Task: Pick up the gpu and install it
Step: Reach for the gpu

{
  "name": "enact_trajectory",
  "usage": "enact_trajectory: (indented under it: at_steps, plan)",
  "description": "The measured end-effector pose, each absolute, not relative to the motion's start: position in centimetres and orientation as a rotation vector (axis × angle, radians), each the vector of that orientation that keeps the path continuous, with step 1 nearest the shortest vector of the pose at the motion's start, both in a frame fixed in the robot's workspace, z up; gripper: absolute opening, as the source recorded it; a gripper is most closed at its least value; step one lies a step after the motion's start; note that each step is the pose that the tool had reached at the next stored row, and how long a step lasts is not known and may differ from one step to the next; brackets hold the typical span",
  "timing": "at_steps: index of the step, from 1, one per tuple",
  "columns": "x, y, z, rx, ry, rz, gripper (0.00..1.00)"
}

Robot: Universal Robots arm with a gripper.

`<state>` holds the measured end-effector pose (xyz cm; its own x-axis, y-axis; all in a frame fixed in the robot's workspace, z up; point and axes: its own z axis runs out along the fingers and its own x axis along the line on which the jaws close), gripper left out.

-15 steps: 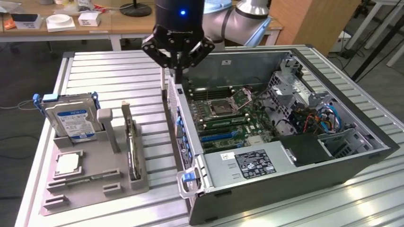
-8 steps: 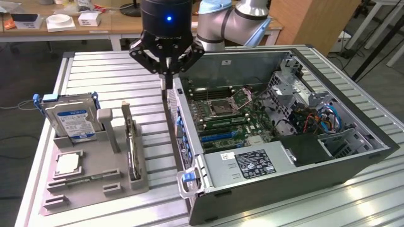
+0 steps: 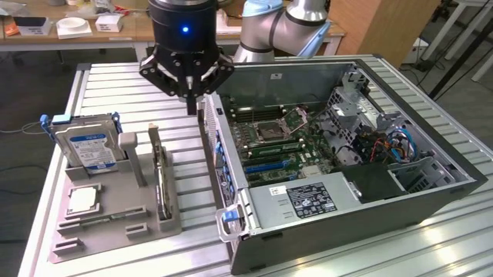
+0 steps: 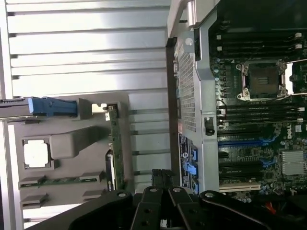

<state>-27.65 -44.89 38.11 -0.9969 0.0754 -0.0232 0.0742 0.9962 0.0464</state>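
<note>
Holding my end effector [image 3: 189, 97] closed and empty, I see the gpu [image 3: 161, 179] standing edgewise toward the exterior view's left, lengthwise parallel to the case [image 3: 370, 222].

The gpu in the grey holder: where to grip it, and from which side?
The gpu stands on edge in the grey holder, its lower edge in a slot and its faces free above. Probably pinch its upper long edge, coming from straight above.
</note>
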Motion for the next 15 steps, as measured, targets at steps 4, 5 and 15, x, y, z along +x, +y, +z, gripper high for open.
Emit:
enact_trajectory:
  at_steps: [4, 5, 15]
  plan:
    - [-28.5, -44.9, 37.7, 0.117, 3.114, 0.071, 0.11]
    - [-29.0, -44.9, 37.6, 0.117, 3.114, 0.071, 0.11]
    - [-33.3, -45.0, 37.2, 0.116, 3.114, 0.071, 0.11]
